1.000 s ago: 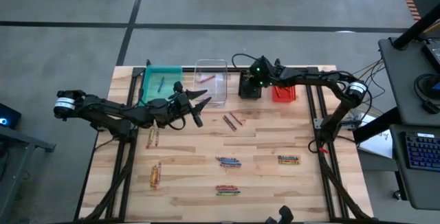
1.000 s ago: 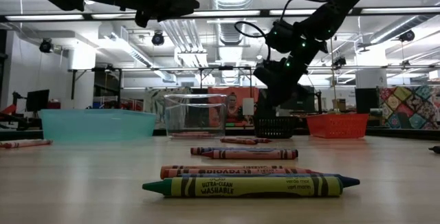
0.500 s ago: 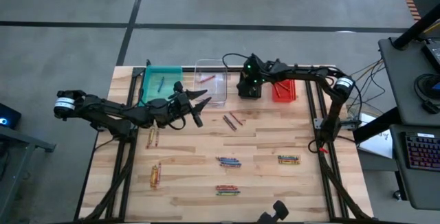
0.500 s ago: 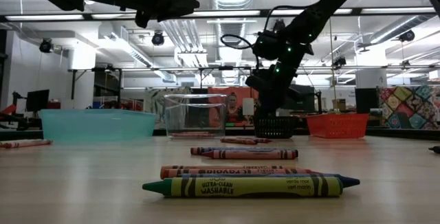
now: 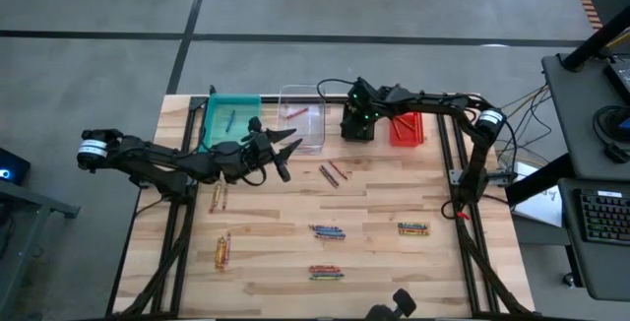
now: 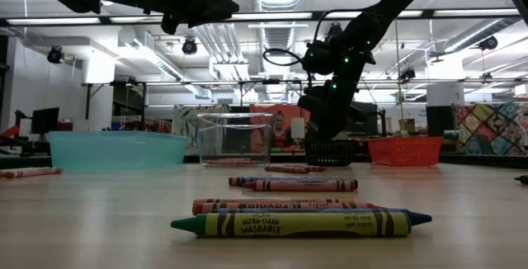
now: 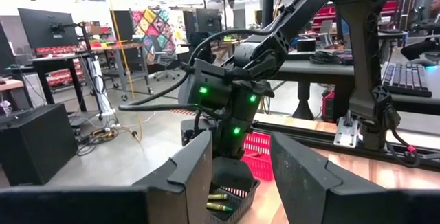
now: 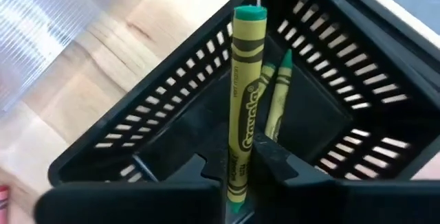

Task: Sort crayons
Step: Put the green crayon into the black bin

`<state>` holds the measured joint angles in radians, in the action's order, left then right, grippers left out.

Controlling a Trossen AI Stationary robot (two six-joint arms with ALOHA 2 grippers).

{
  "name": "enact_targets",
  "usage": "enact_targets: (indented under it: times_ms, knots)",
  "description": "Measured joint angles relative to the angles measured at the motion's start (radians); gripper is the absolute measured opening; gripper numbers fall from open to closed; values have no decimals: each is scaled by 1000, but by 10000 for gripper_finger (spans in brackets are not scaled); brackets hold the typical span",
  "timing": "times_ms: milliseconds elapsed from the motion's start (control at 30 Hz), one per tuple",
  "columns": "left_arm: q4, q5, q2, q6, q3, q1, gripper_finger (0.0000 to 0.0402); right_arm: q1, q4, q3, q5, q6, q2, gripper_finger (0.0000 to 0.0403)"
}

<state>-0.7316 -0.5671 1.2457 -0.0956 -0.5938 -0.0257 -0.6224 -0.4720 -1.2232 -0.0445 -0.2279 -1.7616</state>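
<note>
Green crayon (image 8: 243, 100) sits between the right gripper's (image 8: 237, 172) fingers, its long axis running straight out from the jaws and its far tip pointing down into the black bin (image 8: 357, 100); two other green crayons (image 8: 275, 100) already lie on that bin's floor just beside it. You have the right gripper (image 5: 356, 114) directly over the black bin (image 5: 358, 129) at the back of the table, so the move ahead, as I judge it, is a plain drop: the crayon is end-on to the bin's mouth and should fall inside the walls. The fingers look close against the crayon's sides, but you cannot tell from these views whether they grip it or have begun to let go. Left gripper (image 5: 285, 149) hangs in front of the clear bin (image 5: 302, 114), between it and the pair of reddish crayons (image 5: 333, 173) on the wood, its jaws parted and holding nothing; from its wrist view you see the two fingers (image 7: 199, 162) spread with the black bin showing in the gap. For those reddish crayons the left arm is the nearer one. Other bundles lie well apart toward the front: a blue group (image 5: 328, 231), a mixed group (image 5: 413, 228), a yellow-orange group (image 5: 223, 249). The teal bin (image 5: 228, 122) already holds a blue crayon, and the red bin (image 5: 407, 131) stands just beside the black.
</note>
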Motion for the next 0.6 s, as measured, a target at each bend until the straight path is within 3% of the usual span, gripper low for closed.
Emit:
enact_targets:
  times_ms: [300,600]
  knots:
    - [9,-1,0,0,0,0,129,0,5,0,-18,4,-4,122]
    - [23,-1,0,2,0,0,129,8,1,-18,-7,20,62,136]
